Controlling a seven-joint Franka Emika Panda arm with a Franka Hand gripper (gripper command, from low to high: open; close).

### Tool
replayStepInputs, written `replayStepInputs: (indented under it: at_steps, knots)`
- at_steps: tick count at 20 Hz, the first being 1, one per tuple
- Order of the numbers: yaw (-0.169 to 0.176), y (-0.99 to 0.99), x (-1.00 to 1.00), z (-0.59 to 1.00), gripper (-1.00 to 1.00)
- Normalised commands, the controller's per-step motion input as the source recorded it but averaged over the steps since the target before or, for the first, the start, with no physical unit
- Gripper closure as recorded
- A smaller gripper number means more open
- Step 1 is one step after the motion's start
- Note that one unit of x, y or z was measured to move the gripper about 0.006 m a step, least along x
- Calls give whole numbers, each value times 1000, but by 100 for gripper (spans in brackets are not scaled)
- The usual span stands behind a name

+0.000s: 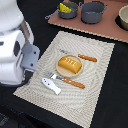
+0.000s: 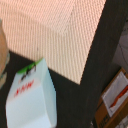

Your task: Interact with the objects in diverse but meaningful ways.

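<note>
Whether the end effector is clenched or released cannot be told; the bread loaf lies untouched.

The beige woven cloth placemat is looking coarse and matt; the two grey metal pots are showing a dull sheen; the golden-brown scored bread loaf is looking smooth.

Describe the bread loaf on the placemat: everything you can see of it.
The bread loaf is a small golden-brown toy with scored lines across its rounded top, looking like smooth plastic or painted wood. It lies flat on a small round plate near the middle of the woven placemat. Orange-handled utensils lie on either side without touching it. Nothing grips it.
</note>
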Motion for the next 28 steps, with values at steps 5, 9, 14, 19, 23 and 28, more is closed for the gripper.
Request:
replayStepInputs:
  at_steps: [5,9,14,19,23,28]
  knots:
    - [-63,-109,879,0,-100]
    - [-49,-47,714,0,-100]
    - [-59,0,753,73,-100]
    - [-57,58,758,121,-100]
    - [-56,91,581,74,-100]
    - [-33,82,547,43,-100]
